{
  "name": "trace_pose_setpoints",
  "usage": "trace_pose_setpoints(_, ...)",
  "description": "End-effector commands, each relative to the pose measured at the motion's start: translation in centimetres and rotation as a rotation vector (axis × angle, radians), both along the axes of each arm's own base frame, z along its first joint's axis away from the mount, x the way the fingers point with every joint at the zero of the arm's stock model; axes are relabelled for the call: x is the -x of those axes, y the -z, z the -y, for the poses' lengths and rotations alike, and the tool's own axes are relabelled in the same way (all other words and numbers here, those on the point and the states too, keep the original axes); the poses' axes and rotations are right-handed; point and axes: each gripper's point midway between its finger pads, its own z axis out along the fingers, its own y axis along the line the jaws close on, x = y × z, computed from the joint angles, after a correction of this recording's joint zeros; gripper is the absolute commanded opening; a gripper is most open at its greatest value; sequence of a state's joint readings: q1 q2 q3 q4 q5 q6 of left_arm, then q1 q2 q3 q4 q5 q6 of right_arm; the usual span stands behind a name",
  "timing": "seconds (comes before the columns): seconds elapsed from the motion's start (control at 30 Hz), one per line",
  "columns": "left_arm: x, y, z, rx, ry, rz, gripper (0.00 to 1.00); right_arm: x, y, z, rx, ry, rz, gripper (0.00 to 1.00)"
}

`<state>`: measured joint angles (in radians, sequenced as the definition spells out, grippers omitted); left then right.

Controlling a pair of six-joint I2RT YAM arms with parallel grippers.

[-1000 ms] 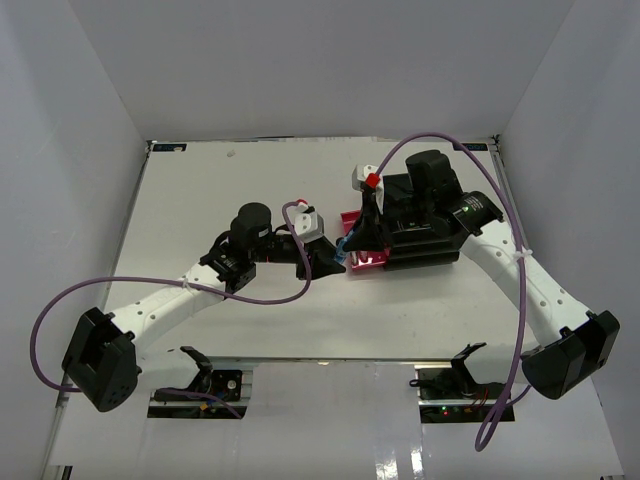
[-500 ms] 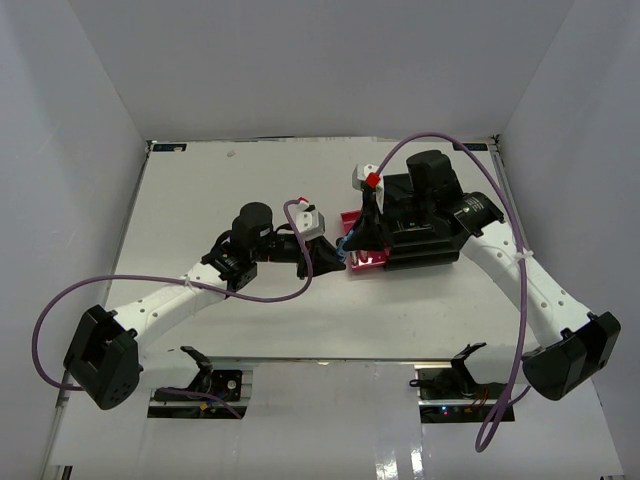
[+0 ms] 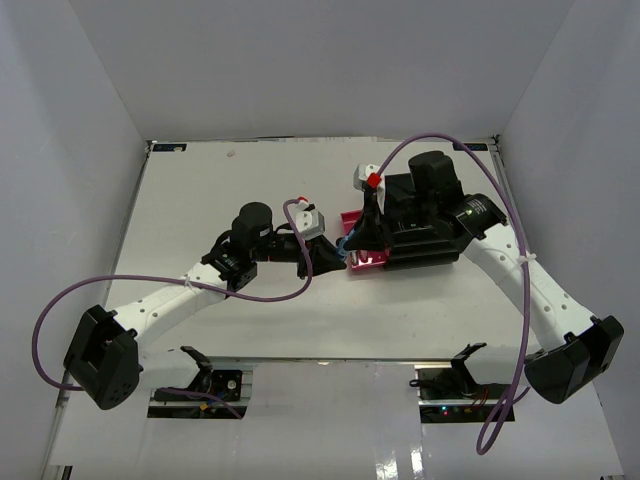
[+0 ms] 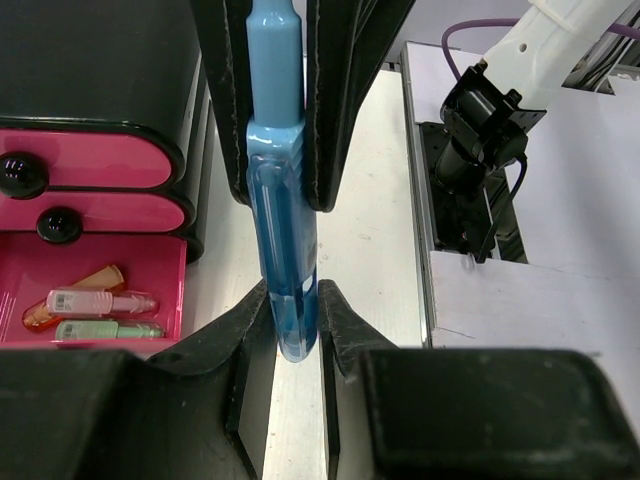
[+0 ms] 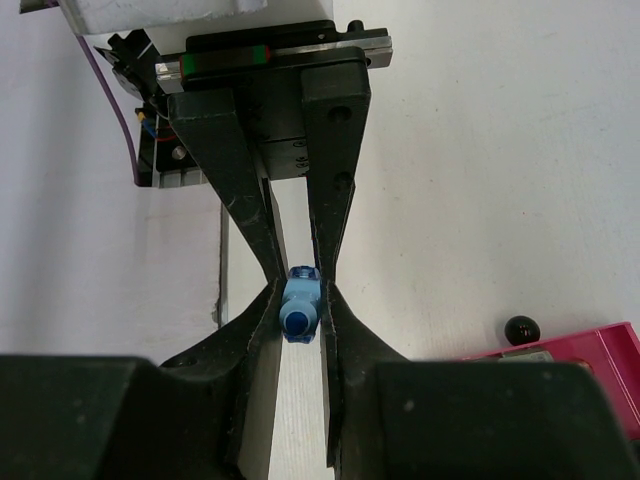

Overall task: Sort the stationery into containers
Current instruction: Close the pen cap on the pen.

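A light-blue piece hangs between both grippers, just in front of the black cabinet. My left gripper is closing on one end of it. My right gripper is shut on the other end, which I see end-on. In the top view the two grippers meet tip to tip beside the open bottom magenta drawer. That drawer holds three items, capped orange, pink and green. The two upper drawers are closed.
Round black knobs stick out of the drawer fronts near my left fingers. Purple cables loop over both arms. The table's near edge and the arm bases lie behind the left gripper. White walls enclose the table.
Almost nothing. Both grippers stay together on the light-blue piece, and the right forearm has shifted very slightly.
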<state>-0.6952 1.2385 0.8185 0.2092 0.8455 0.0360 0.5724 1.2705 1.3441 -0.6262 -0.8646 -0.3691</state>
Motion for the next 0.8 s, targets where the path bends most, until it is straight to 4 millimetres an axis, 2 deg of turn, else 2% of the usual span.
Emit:
trace_pose_setpoints(0.0, 0.52, 0.3, -0.29, -0.011, 0.013, -0.02, 0.31, -0.35, -2.17, 0.02, -0.053, 0.017, 0.081, 0.08)
trace_pose_setpoints(0.5, 0.47, 0.47, -0.38, -0.018, 0.004, -0.026, 0.31, -0.49, -2.11, 0.07, -0.057, 0.032, 0.086, 0.08)
trace_pose_setpoints(0.7, 0.32, 0.64, -0.45, -0.029, -0.008, -0.034, 0.24, -0.7, -2.1, 0.28, -0.051, 0.054, 0.096, 0.08)
trace_pose_setpoints(0.77, 0.25, 0.85, -0.48, -0.035, -0.014, -0.039, 0.21, -0.73, -1.97, 0.37, -0.048, 0.061, 0.098, 0.12)
